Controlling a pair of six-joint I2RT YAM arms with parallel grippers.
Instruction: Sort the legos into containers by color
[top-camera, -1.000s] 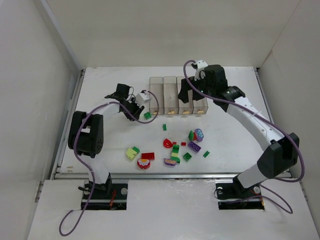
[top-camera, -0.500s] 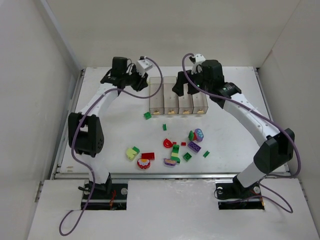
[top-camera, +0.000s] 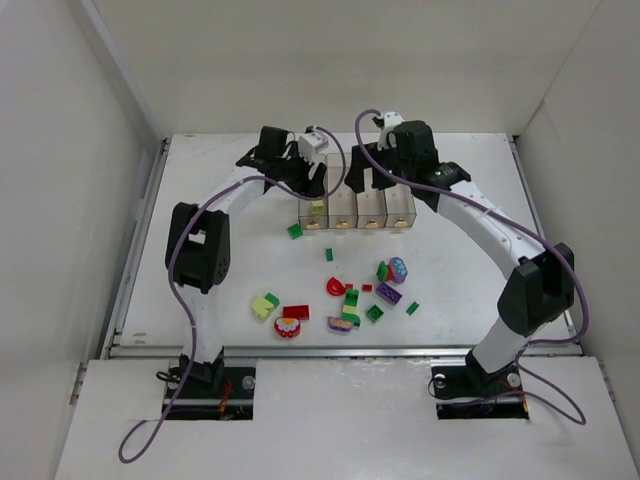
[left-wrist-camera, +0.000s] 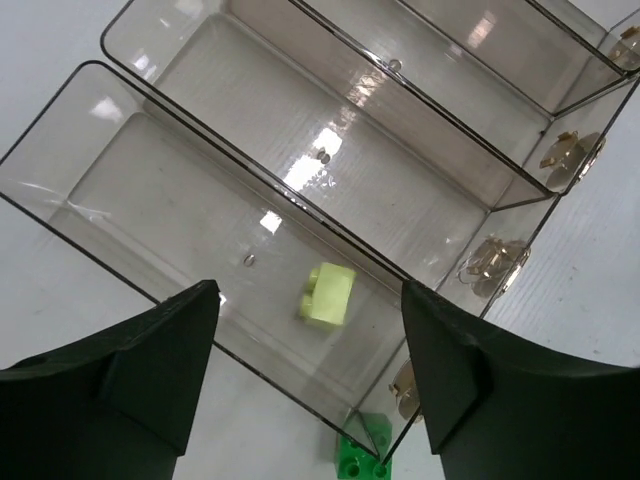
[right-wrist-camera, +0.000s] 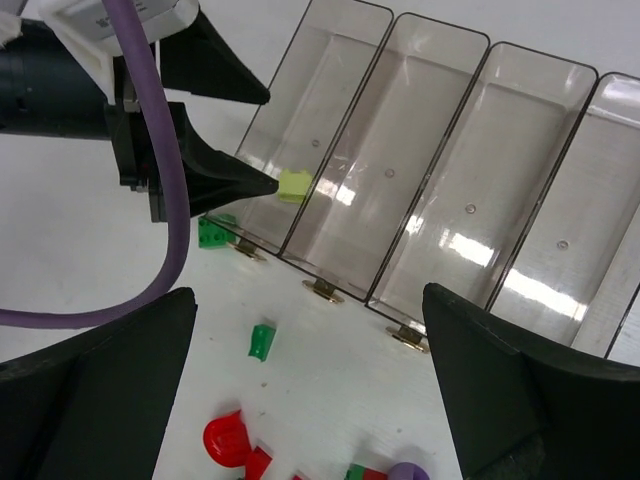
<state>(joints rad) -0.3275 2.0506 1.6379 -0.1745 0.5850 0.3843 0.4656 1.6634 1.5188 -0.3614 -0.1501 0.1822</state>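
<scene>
Four clear bins (top-camera: 371, 212) joined in one row sit at the far middle of the white bench (top-camera: 460, 290), with gold dots at their near ends. The left fingers (right-wrist-camera: 268, 140) hang over the leftmost bin as the top view has it; they are spread apart with nothing pinched between them. One yellow-green brick (left-wrist-camera: 329, 294) is inside that leftmost bin, toward its gold-dot end, under the gap of the left fingers. I cannot tell whether it rests on the bin floor. The right fingers (right-wrist-camera: 308, 292) hover above the row of bins, close beside the left ones, spread wide and holding nothing. A green brick (top-camera: 295, 231) lies on the bench just beside the near end of the leftmost bin, outside it. A small green piece (top-camera: 329, 254) lies a little nearer the arm bases, apart from the bins. The other legos lie loose on the bench, well apart from the bins: a red rounded piece (top-camera: 336, 287), a purple brick (top-camera: 389, 293), a green-and-purple rounded piece (top-camera: 393, 269) and a yellow-green and green stack (top-camera: 350, 305). There is also a red brick (top-camera: 296, 312), a yellow-green piece (top-camera: 265, 305), a red round piece (top-camera: 288, 327), a green square brick (top-camera: 374, 313) and a green chip (top-camera: 412, 308).
</scene>
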